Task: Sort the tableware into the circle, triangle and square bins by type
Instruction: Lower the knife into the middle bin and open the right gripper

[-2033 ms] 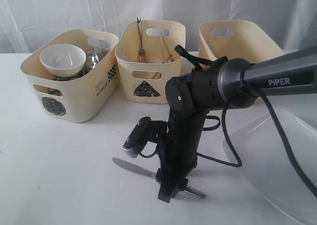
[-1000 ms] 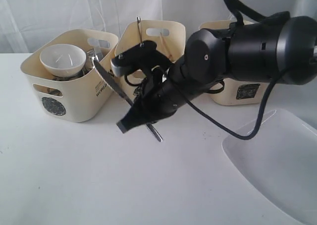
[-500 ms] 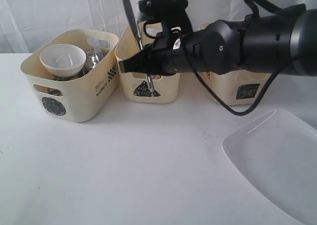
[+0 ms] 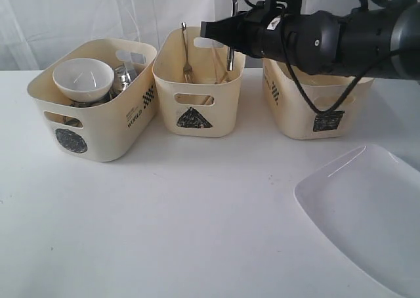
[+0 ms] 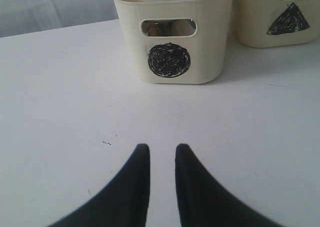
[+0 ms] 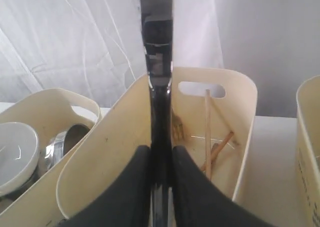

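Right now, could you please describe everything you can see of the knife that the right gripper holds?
The knife looks like one piece of polished steel, dark and mirror-like in the right wrist view. It stands nearly upright, with its broader flat part up and its narrower part passing down between the fingers of the right gripper, which is shut on it. It hangs over the triangle bin, the middle one. Whether its lower end touches the bin I cannot tell.

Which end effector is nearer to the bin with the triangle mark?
Right. The right end effector holds the knife just above the triangle bin. The left end effector is over the table, facing the circle bin, farther away.
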